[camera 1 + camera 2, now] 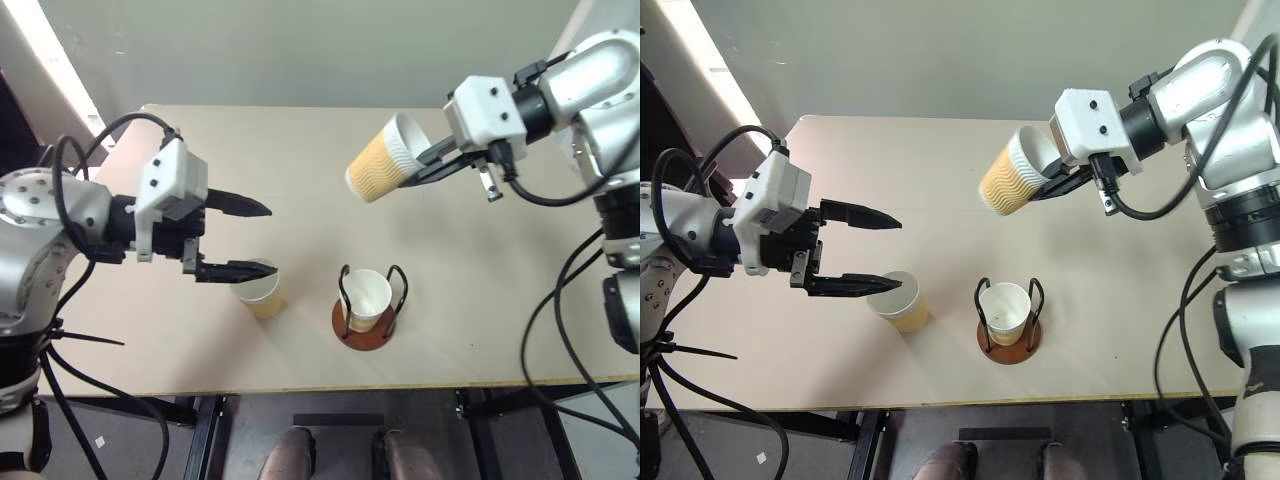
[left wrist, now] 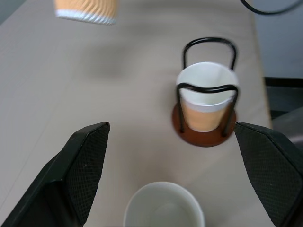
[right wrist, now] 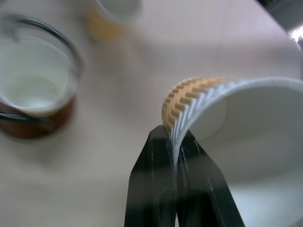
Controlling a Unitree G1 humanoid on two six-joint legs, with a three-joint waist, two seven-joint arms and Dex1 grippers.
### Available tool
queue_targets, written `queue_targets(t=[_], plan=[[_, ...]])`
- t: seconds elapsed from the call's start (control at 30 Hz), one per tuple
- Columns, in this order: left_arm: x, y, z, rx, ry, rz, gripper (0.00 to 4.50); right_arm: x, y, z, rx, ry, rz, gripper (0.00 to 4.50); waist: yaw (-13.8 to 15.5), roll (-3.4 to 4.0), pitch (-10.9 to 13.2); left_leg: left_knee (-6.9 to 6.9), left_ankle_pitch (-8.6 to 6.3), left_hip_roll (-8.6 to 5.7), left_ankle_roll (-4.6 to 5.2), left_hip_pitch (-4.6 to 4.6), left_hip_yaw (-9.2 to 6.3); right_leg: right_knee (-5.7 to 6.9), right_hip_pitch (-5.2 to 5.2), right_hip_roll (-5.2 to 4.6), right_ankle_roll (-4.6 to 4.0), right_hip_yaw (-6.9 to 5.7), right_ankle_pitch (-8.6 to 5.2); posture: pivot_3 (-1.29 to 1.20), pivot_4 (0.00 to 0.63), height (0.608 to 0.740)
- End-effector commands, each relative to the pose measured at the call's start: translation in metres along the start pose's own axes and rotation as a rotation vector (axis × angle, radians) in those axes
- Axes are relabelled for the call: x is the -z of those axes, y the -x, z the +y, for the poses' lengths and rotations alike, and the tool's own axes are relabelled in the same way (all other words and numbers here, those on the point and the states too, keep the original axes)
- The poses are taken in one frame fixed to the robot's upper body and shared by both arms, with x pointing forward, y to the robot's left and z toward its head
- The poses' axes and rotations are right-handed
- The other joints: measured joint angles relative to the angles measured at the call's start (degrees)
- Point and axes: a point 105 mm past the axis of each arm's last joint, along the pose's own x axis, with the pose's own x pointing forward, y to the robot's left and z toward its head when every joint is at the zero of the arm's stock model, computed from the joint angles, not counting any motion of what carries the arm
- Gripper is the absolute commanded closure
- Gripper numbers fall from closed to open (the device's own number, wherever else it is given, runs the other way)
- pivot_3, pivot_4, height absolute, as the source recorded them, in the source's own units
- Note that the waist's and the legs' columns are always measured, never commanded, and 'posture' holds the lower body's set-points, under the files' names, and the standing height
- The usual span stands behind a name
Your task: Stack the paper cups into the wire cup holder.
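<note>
R gripper [image 1: 432, 158] clamped on rim of tilted paper cup [image 1: 385, 158], held aloft over table [image 1: 500, 300]; wall pinch clear in R wrist view. L gripper [image 1: 255, 238] apart; second cup [image 1: 262, 290] just under lower finger. Beyond it, wire cup holder [image 1: 365, 325] w/ third cup [image 1: 366, 298] seated inside.

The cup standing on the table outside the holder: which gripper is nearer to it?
Left. The left gripper, open, is right above the loose cup. The right gripper is up across the table, pinching the wall of another cup.
</note>
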Motion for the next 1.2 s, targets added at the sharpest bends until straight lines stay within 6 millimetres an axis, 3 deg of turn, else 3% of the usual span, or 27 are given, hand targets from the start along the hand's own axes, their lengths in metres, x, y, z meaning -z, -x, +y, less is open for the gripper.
queue_targets(t=[0.03, 0.2, 0.6, 1.1, 1.2], plan=[[-0.007, 0.007, -0.006, 0.051, -0.023, -0.016, 0.00, -0.017, -0.008, 0.017, -0.098, 0.051, -0.026, 4.48, -0.25, -0.04, -0.02, -0.01, 0.00, 0.04, 0.01, 0.09, 0.01, 0.00, 0.01, 0.01, -0.03, 0.00, -0.07, 0.00, 0.150, 0.740], [-0.004, 0.008, -0.010, 0.082, -0.012, -0.010, 0.00, -0.012, -0.019, 0.034, -0.179, 0.067, 0.020, 4.48, -0.58, -0.04, -0.02, -0.14, -0.16, 0.10, 0.70, 0.44, 0.03, 0.34, 0.12, 0.01, -0.52, 0.02, -0.32, 0.00, 0.150, 0.740], [0.002, 0.009, -0.012, 0.072, -0.018, 0.036, 0.00, 0.005, -0.044, 0.051, -0.299, 0.136, 0.108, 4.48, -0.77, -0.07, -0.03, -0.16, 0.20, 0.12, 0.78, 0.81, 0.03, 0.98, 0.13, 0.00, -0.87, 0.09, -0.30, 0.00, 0.150, 0.740], [0.009, 0.006, -0.016, 0.069, -0.020, 0.063, 0.00, -0.005, -0.053, 0.057, -0.344, 0.150, 0.054, 4.48, -0.76, -0.07, -0.03, -0.26, 0.16, 0.12, 0.77, 0.77, 0.05, 0.94, 0.08, 0.00, -0.90, 0.10, -0.32, 0.00, 0.150, 0.740], [0.009, 0.005, -0.016, 0.070, -0.024, 0.063, 0.00, -0.004, -0.054, 0.056, -0.343, 0.139, 0.067, 3.88, -0.76, -0.07, -0.04, -0.26, 0.16, 0.12, 0.77, 0.77, 0.04, 0.95, 0.08, 0.00, -0.90, 0.09, -0.32, 0.00, 0.150, 0.740]])
